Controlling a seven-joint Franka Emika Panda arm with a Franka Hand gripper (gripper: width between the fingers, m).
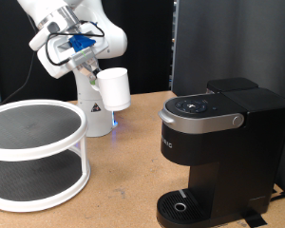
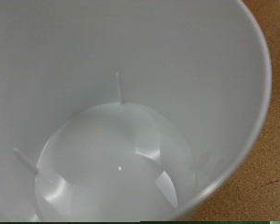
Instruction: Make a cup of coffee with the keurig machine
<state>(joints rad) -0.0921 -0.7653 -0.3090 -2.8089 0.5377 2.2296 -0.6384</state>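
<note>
The boxy black keurig machine with silver-grey trim (image 1: 218, 142) is sitting at the frame's lower right, its round drip base bare. The white two-tier round shelf (image 1: 36, 152) is occupying the lower left. The small plain white cup (image 1: 113, 88) is hanging at upper centre, carried by the gripper (image 1: 88, 66), jaws seemingly pinching its rim. Gripped that thinly, the cup is likely risking tilting or slipping.

We see the white cup (image 1: 114, 87) aloft at upper centre-left, empty inside (image 2: 117, 159); the black keurig machine (image 1: 218, 142) stands lower right.
</note>
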